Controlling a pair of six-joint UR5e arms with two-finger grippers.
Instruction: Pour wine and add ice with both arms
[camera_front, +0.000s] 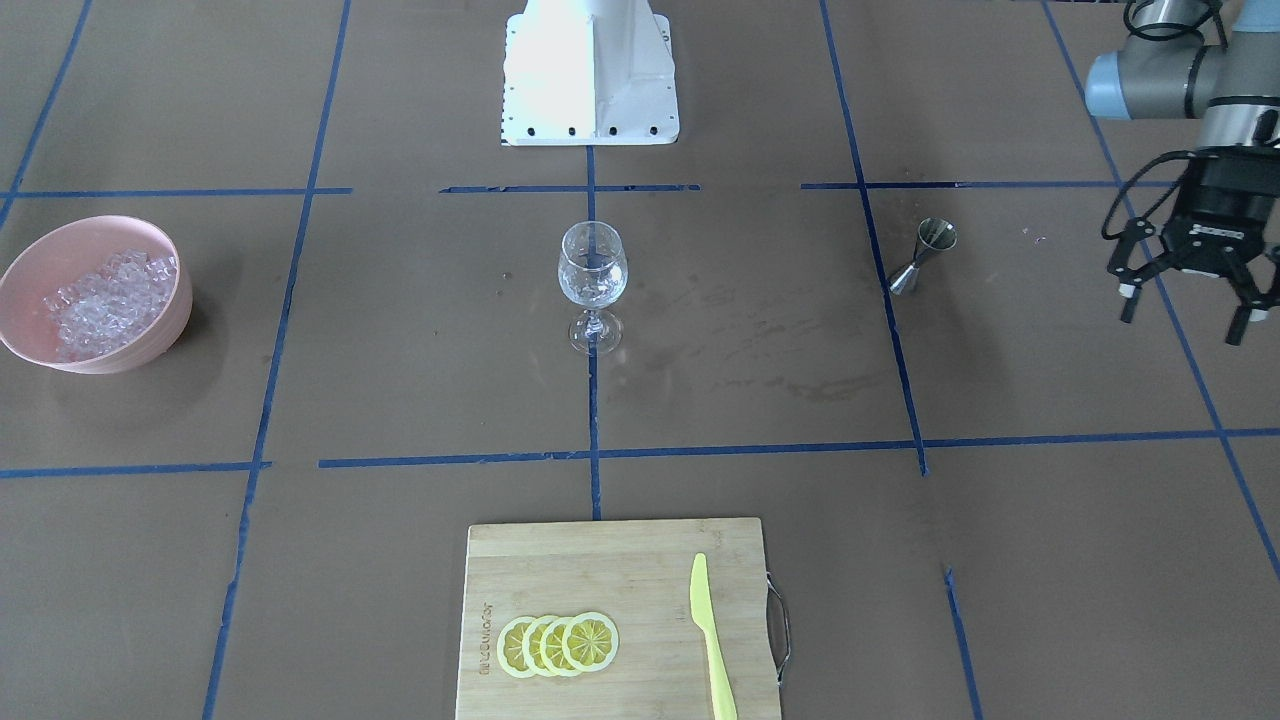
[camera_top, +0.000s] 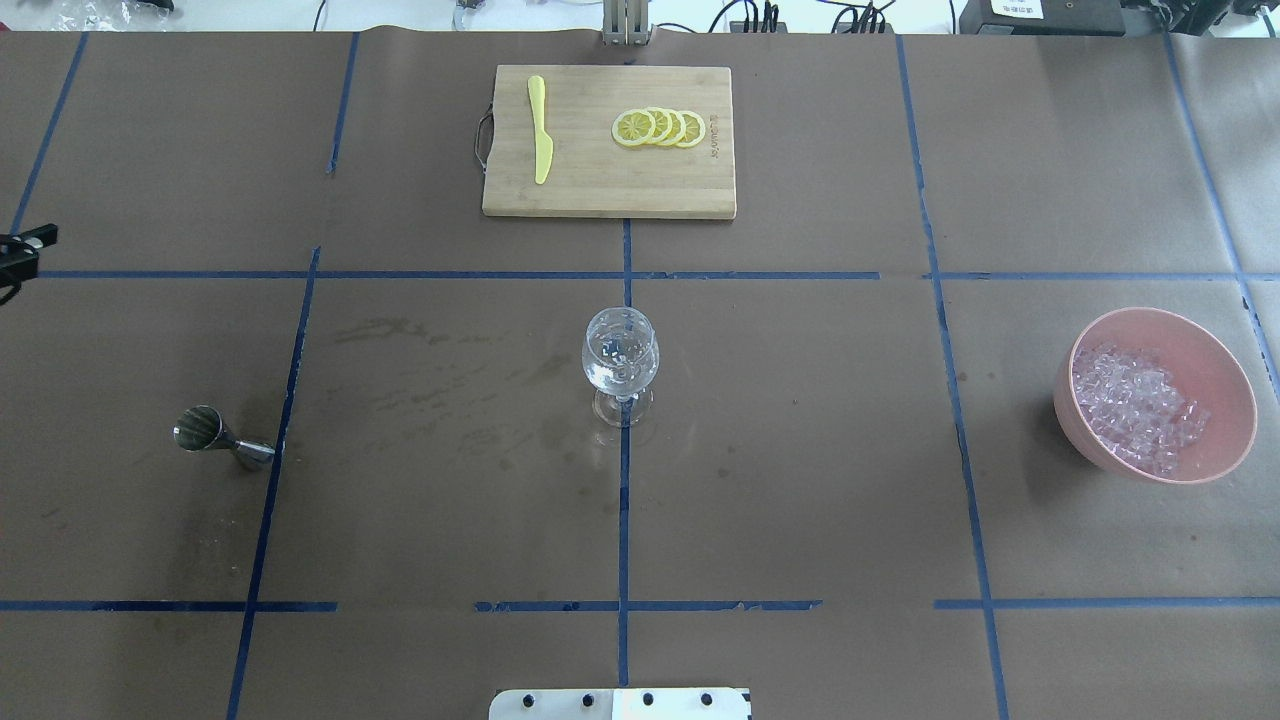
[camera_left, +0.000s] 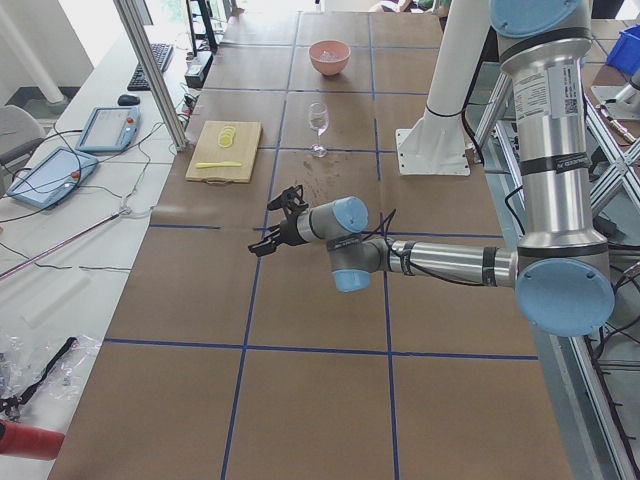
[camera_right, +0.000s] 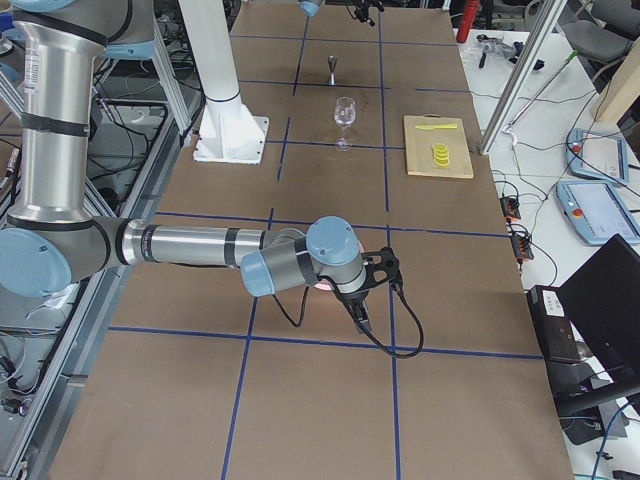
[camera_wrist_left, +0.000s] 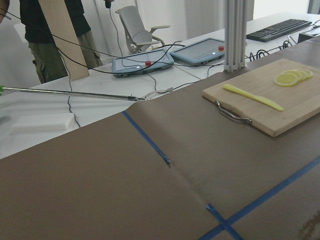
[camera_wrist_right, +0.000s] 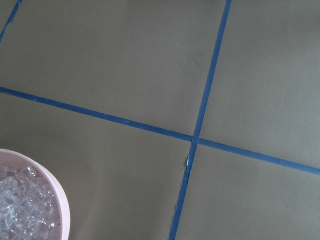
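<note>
A clear stemmed wine glass (camera_front: 592, 270) (camera_top: 620, 360) stands upright at the table's centre; I cannot tell what is in it. No wine shows in any view. The ice (camera_front: 105, 300) (camera_top: 1140, 405) fills a pink bowl (camera_top: 1235, 420) (camera_wrist_right: 60, 200) on the robot's right. My left gripper (camera_front: 1185, 315) hangs open and empty beyond the steel jigger (camera_front: 925, 255) (camera_top: 215, 435), well away from the glass. My right gripper (camera_right: 375, 275) shows only in the exterior right view, near the bowl; it is open.
A bamboo cutting board (camera_top: 600, 180) lies at the far side of the table with lemon slices (camera_top: 660, 127) and a yellow knife (camera_top: 540, 130). The white base block (camera_front: 590, 70) stands on the robot's side. Blue tape lines cross the brown table cover.
</note>
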